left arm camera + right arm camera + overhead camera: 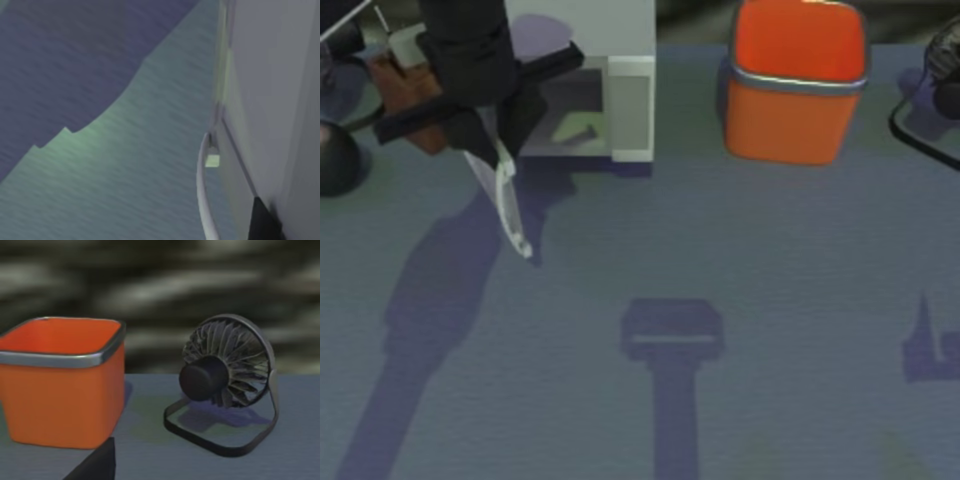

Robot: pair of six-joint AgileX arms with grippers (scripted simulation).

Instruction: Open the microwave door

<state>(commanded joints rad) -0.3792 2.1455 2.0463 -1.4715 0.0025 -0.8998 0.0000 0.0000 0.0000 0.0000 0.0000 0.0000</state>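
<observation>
Top view is showing the microwave point(595, 75) sitting at the table's point(720, 300) far left, its door point(507, 195) swinging well outward so the cavity is lying exposed. The left pincer point(485, 130) is hovering over the door's free edge, likely because it is levering the panel round; whether its fingers are spread or pinching, I cannot tell. Left wrist view is catching the handle point(202, 195) beside the door. The right arm is idling near the orange bin point(795, 80) and fan point(227, 370).

Black, blocky left arm point(470, 60)
</observation>
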